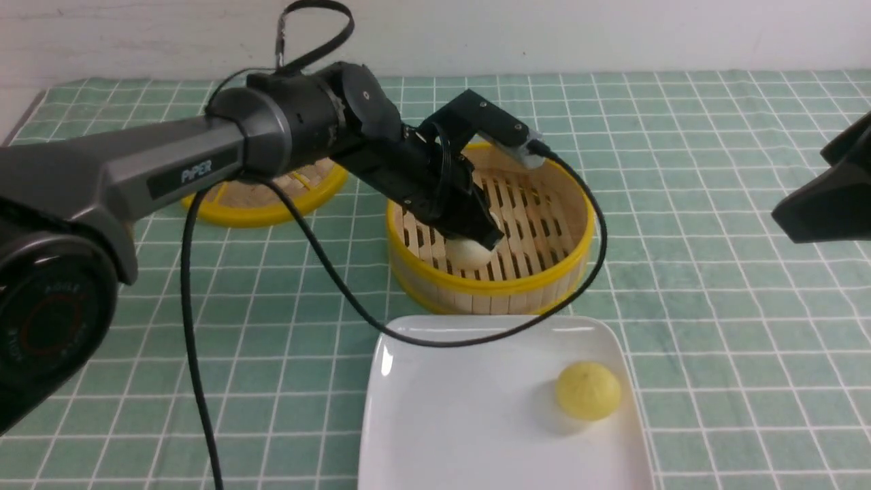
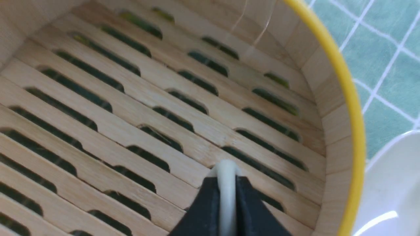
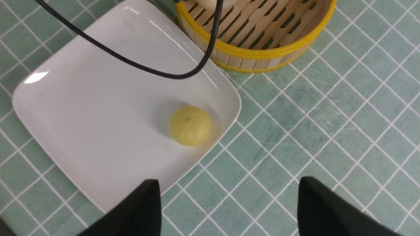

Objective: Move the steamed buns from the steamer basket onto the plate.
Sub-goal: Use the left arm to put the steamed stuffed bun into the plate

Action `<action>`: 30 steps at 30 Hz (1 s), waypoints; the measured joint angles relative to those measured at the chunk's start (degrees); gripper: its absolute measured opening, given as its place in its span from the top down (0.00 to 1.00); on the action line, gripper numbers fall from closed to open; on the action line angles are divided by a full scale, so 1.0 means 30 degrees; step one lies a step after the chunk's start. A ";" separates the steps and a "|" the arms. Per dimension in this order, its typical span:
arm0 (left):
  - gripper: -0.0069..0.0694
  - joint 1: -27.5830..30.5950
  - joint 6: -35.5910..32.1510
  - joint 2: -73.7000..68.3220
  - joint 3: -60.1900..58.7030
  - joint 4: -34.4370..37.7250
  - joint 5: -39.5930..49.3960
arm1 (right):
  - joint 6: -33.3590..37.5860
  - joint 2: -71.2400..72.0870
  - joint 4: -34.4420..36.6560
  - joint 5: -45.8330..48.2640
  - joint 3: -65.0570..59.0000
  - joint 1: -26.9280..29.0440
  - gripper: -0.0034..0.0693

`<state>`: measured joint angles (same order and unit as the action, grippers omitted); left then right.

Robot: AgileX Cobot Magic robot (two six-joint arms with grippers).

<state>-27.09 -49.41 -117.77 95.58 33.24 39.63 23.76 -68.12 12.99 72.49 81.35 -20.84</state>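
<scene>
Now in hand: the pick-up of the second bun is being carried out, with the pale bun (image 1: 469, 253) being gripped inside the steamer basket (image 1: 490, 287), near its front wall.
Left hand (image 2: 226, 185): its jaws are being pressed together on the pale bun, and only a thin, squeezed strip of dough is being shown between them in the left wrist view.
Right hand (image 3: 229, 188): it is being held spread wide and empty above the counter (image 1: 714, 306), to the right of the plate (image 1: 463, 422).
Yellow bun (image 1: 588, 390): it is being carried by the plate, on its right part and clear of the rim.
Plate: it is being kept just in front of the basket; whether the two are touching cannot be told.
Progress: the task is being judged about half done.
Lift: whether the pale bun is being raised off the slats cannot be told.
Next move: a straight lift is being called for, high enough to clear the yellow rim, followed by a short carry toward the plate's bare left part, a lowering and a release.
Caution: the grip is being judged narrow on a soft bun, so a slip is possible. The cable (image 1: 442, 344) being draped over the plate's far edge may snag.
</scene>
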 joint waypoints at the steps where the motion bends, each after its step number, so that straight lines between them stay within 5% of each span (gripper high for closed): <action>1: 0.87 0.0000 0.0175 0.0501 0.0088 -0.0204 0.0257 | 0.0000 0.0000 0.0000 0.0000 0.0000 0.0000 0.23; 5: 0.87 0.0000 0.1135 0.2657 0.0220 -0.1460 0.1338 | 0.0127 0.0000 0.0000 0.0000 0.0000 0.0000 0.25; 15: 0.87 0.0000 0.8261 0.8823 0.0241 -0.7151 0.4989 | 0.0490 0.0000 0.0070 0.0000 0.0000 0.0000 0.27; 22: 0.87 0.0000 0.9847 0.9487 -0.0259 -0.5959 1.0240 | 0.0504 0.0000 0.0070 0.0000 0.0000 0.0000 0.27; 30: 0.87 0.0000 0.8460 0.8697 -0.4840 -0.4027 0.8213 | 0.0504 0.0000 0.0866 0.0000 -0.0015 0.0000 0.27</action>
<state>-27.09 -24.03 -91.68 81.06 21.15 64.26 25.27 -68.12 15.59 72.49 81.30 -20.84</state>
